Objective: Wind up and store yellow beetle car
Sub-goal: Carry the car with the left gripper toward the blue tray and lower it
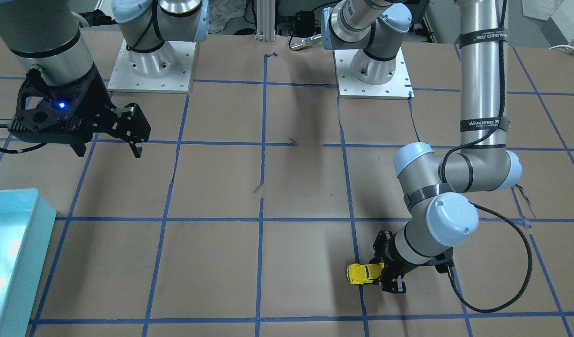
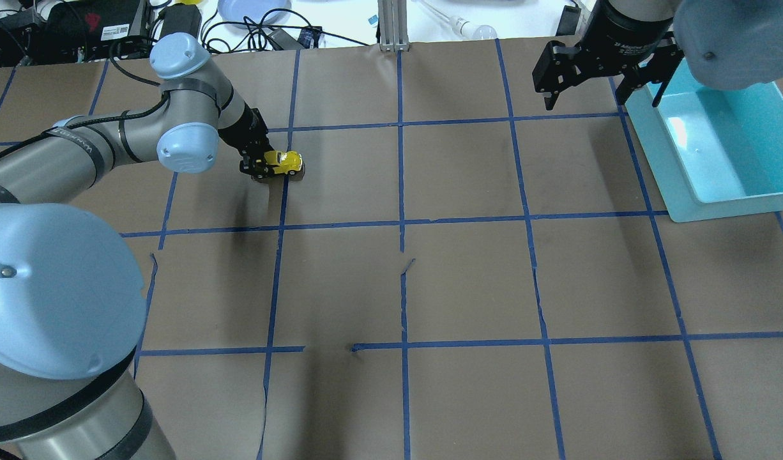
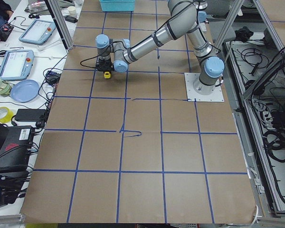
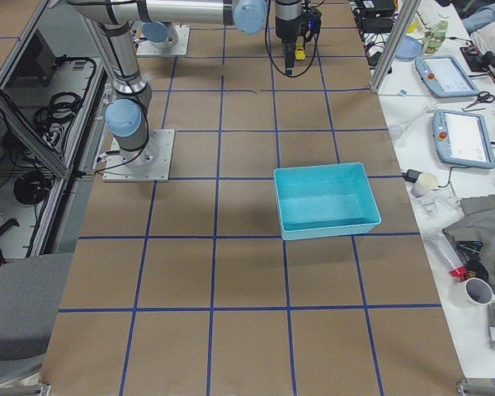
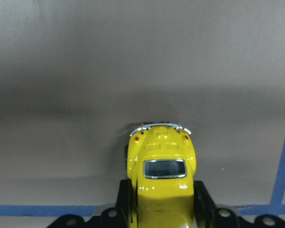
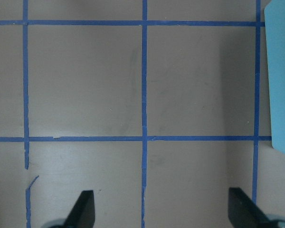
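The yellow beetle car (image 2: 283, 162) is a small glossy toy with dark windows. It sits low at the brown paper table, held at one end by my left gripper (image 2: 258, 167), which is shut on it. It also shows in the front-facing view (image 1: 363, 273) beside the left gripper (image 1: 385, 275), and in the left wrist view (image 5: 161, 175), where black fingers (image 5: 203, 199) clamp its sides. My right gripper (image 2: 583, 86) is open and empty, hovering high next to the turquoise bin (image 2: 723, 191). Its fingertips (image 6: 84, 204) show wide apart in the right wrist view.
The turquoise bin (image 1: 32, 220) stands at the table's edge on my right side, and it shows in the right view (image 4: 326, 227). Blue tape lines (image 2: 401, 223) grid the brown paper. The arm bases (image 1: 149, 70) stand at the robot's side. Cables and clutter (image 2: 251, 25) lie beyond the far edge.
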### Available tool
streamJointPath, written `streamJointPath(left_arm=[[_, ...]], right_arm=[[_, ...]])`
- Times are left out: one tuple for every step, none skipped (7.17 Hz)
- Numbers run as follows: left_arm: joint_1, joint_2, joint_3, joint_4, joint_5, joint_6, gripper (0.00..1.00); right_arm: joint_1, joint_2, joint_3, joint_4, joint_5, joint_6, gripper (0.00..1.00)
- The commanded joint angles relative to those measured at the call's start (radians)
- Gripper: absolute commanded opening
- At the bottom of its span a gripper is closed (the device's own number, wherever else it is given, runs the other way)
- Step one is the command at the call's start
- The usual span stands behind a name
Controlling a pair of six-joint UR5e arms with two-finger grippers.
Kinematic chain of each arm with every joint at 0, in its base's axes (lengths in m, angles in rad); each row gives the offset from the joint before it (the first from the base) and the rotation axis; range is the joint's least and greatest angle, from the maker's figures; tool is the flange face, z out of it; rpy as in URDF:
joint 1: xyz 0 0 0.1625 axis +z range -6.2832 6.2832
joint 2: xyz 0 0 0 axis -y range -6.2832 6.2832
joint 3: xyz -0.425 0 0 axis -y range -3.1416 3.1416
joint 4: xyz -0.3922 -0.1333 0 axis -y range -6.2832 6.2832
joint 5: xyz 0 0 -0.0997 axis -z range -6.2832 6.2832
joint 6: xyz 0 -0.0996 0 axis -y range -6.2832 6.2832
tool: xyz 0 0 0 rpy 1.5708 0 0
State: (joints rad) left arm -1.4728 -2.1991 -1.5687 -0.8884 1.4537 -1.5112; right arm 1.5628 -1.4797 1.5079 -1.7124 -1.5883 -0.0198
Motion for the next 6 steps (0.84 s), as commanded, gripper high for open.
streamJointPath(left_arm=[[0.04,-0.001,0.003,0.0,0.007,0.035,0.0],[0.057,0.001,-0.002,-0.001,0.008,0.104,0.0],[0.06,-0.001,-0.002,0.0,0.01,0.121,0.0],[0.061,-0.001,0.001,0.0,0.01,0.123,0.0],[0.065,-0.001,0.001,0.0,0.013,0.143,0.0],[0.083,0.002,0.003,0.0,0.013,0.147,0.0]], right_arm=[[0.0,0.001,0.0,0.0,0.001,0.001,1.0],[0.0,0.001,0.0,-0.001,0.002,0.003,1.0],[0.0,0.001,0.0,0.0,0.002,0.003,1.0],[0.0,0.001,0.0,-0.001,0.002,0.004,1.0],[0.0,0.001,0.0,-0.001,0.002,0.004,1.0],[0.0,0.001,0.0,-0.001,0.002,0.004,1.0]])
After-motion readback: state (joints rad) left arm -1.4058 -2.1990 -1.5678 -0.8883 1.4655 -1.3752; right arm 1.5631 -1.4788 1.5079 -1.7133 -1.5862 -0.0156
